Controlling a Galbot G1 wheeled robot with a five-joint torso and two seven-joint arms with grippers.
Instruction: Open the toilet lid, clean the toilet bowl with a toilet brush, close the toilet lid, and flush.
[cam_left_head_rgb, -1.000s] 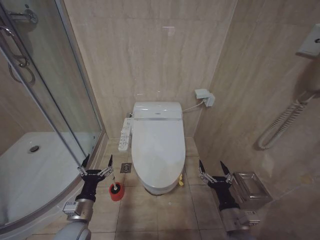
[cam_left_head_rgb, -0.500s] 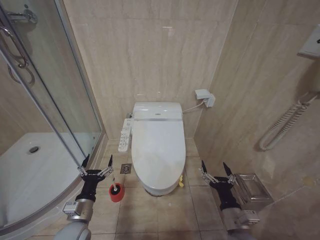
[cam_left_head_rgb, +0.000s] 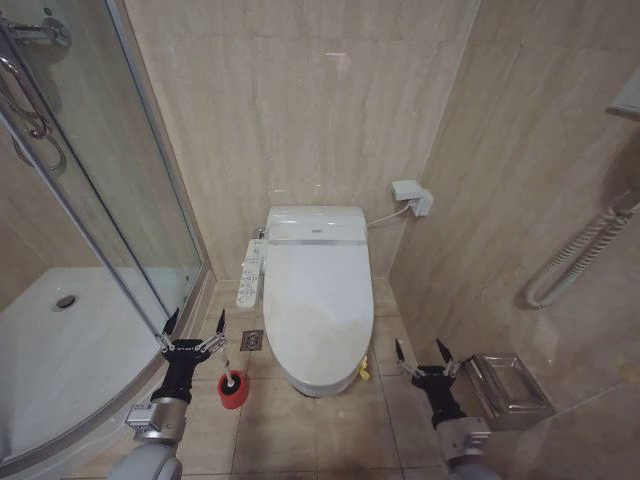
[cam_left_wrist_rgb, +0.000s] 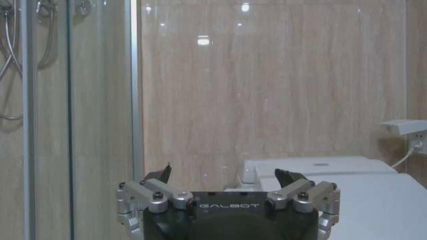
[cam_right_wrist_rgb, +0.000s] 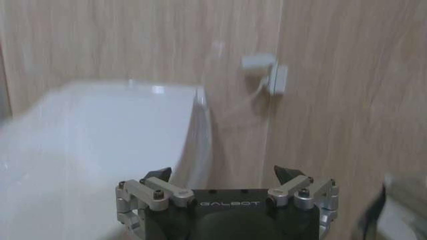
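While both sets of jaws stand spread with nothing between them, the right gripper (cam_left_head_rgb: 421, 354) hangs low beside the front right corner of the toilet, and the left gripper (cam_left_head_rgb: 191, 334) hovers on the other side, near the glass shower door (cam_left_head_rgb: 120, 200). That spacing reads as a readiness pose: one arm near the lid's front edge, the other close to the cleaning tool. The toilet lid (cam_left_head_rgb: 316, 300) lies shut over the seat, so the first step looks not yet begun. Just beside and below the left gripper, the toilet brush (cam_left_head_rgb: 232, 380) stands in its red holder (cam_left_head_rgb: 233, 392) on the floor tiles, close to the toilet's left flank, untouched. A long control panel (cam_left_head_rgb: 250, 271) runs along that same side. With the lid down, the toilet bowl is hidden, so any stain inside cannot be judged. A metal box (cam_left_head_rgb: 508, 388) is mounted on the right wall, its purpose unclear. From the right wrist view the lid's side appears as a blurred white mass.
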